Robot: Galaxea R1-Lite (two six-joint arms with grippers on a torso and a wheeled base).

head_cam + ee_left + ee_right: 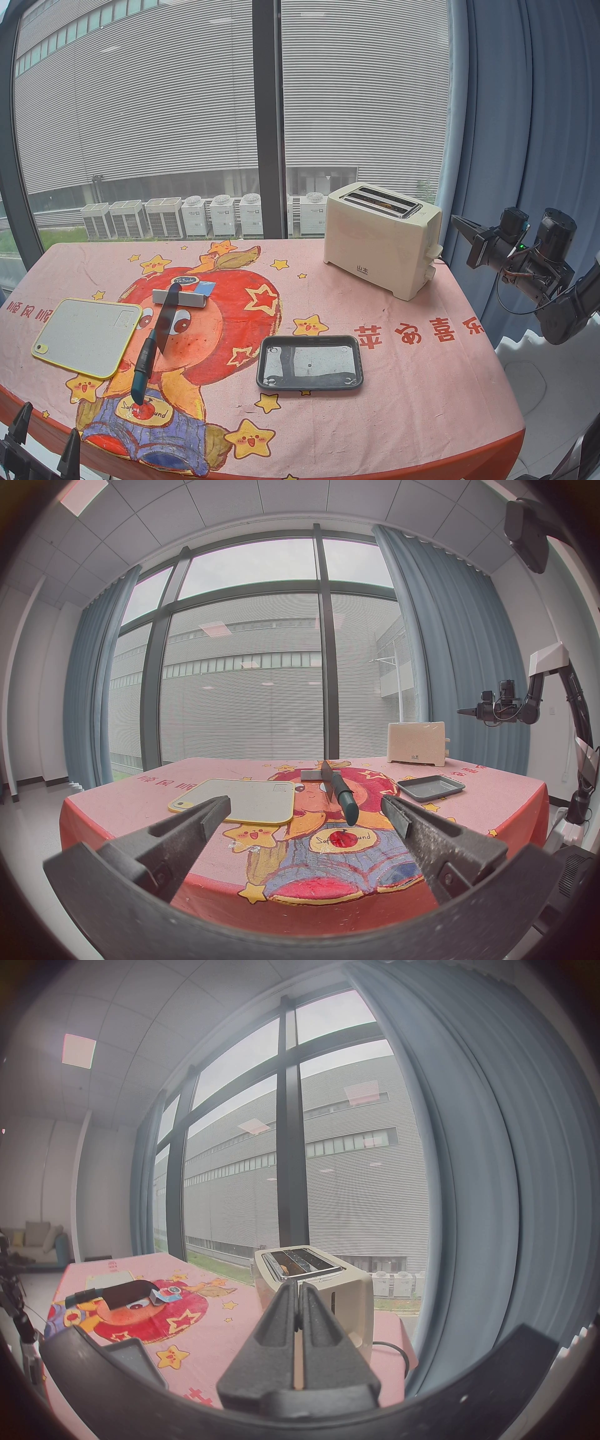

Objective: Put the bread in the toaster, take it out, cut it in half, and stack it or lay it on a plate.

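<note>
The cream toaster [382,240] stands at the table's back right; something brown, seemingly bread [385,203], shows down in one slot. Right of the toaster, past the table's edge and level with its top, hangs my right gripper [464,226], shut with nothing in it. From the wrist, its joined fingertips [298,1290] point at the toaster [325,1285], whose slots [299,1261] show brown inside. My left gripper [45,431] is open and low at the table's front left corner. A black plate [310,362] lies empty at centre front.
A teal-handled knife [155,342] leans with its blade on a grey rest [180,297] left of centre. A grey cutting board [87,335] with a yellow rim lies at the left. Blue curtain [525,125] hangs close behind the right arm; a window backs the table.
</note>
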